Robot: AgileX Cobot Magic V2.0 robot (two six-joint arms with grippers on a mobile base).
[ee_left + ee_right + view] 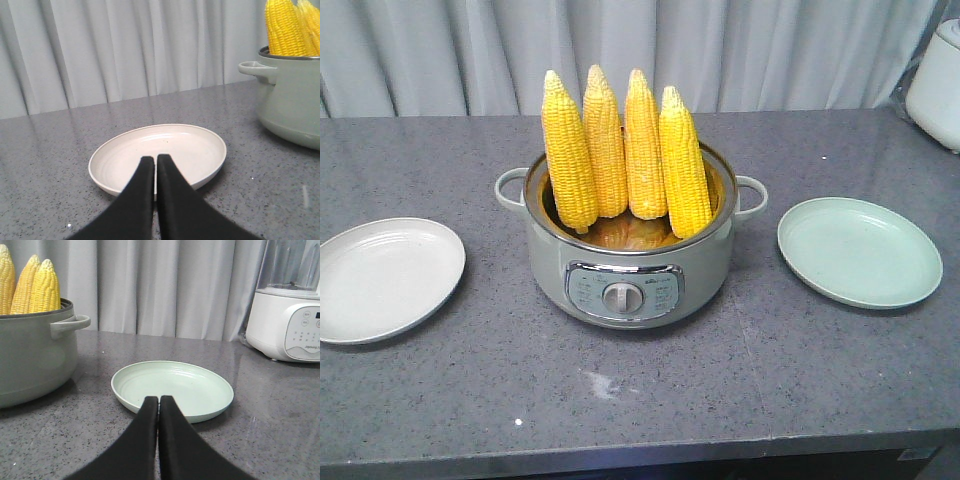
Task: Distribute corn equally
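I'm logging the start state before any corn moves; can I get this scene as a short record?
Left plate: cream round dish, empty
Right plate: pale green round dish, empty
Pot: grey-green round electric cooker with front dial, between the plates
Corn: four bright yellow husked cobs standing tips-up in the pot
Left gripper: jaws shut, holding nothing
Right gripper: jaws shut, holding nothing

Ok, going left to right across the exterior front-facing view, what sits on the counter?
Off-white plate → grey-green cooker pot with the four corn cobs standing in it → pale green plate → white appliance at the far right edge.
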